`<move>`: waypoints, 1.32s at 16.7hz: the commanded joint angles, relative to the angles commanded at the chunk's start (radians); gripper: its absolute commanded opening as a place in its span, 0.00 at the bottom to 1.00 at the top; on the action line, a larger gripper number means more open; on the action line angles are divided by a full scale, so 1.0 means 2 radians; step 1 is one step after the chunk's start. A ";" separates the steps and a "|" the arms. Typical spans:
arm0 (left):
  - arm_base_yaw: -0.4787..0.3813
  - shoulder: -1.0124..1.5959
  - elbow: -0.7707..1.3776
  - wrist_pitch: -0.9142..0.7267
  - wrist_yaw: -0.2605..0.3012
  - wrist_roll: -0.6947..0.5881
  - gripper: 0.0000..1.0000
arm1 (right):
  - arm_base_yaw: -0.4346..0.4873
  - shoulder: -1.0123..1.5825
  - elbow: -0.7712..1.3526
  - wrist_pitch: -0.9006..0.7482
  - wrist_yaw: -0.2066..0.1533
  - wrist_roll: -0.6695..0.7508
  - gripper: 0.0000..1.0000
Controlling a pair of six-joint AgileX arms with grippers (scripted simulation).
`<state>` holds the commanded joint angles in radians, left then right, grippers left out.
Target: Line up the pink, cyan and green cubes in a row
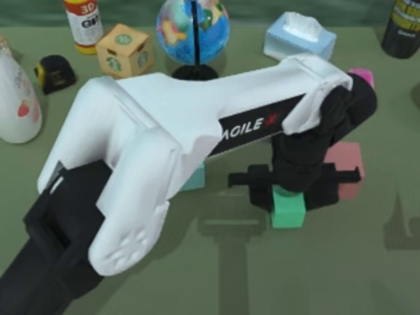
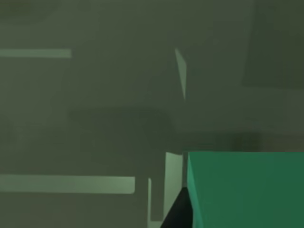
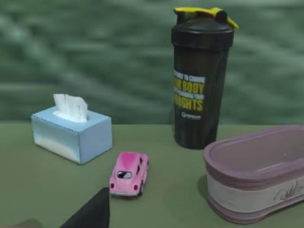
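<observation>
Lettering "AGILEX" marks your left arm (image 1: 197, 125); its gripper (image 1: 292, 197) sits over the green cube (image 1: 287, 210), grip state indiscernible, on the olive table (image 1: 367, 262); shaker (image 3: 202, 80) reads "BODY".

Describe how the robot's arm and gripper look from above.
The left arm has glossy white rounded shells over black segments. A black strip on its forearm carries white AGILEX lettering, the last letter red. Its wrist and the left gripper are matte black and blocky. No cables show. The right arm is out of the top view.
</observation>
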<state>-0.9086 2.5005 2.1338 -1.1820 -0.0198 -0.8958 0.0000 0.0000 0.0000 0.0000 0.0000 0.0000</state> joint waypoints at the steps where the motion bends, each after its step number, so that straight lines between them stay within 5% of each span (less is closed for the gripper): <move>1: 0.000 0.000 0.000 0.000 0.000 0.000 0.68 | 0.000 0.000 0.000 0.000 0.000 0.000 1.00; 6: 0.000 0.000 0.000 0.000 0.000 0.000 1.00 | 0.000 0.000 0.000 0.000 0.000 0.000 1.00; 16: 0.001 0.001 0.009 -0.009 0.000 -0.001 1.00 | 0.000 0.000 0.000 0.000 0.000 0.000 1.00; 22: 0.007 0.000 0.118 -0.121 0.000 -0.003 1.00 | 0.000 0.000 0.000 0.000 0.000 0.000 1.00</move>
<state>-0.8945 2.5002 2.3707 -1.4244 -0.0196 -0.9028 0.0000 0.0000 0.0000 0.0000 0.0000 0.0000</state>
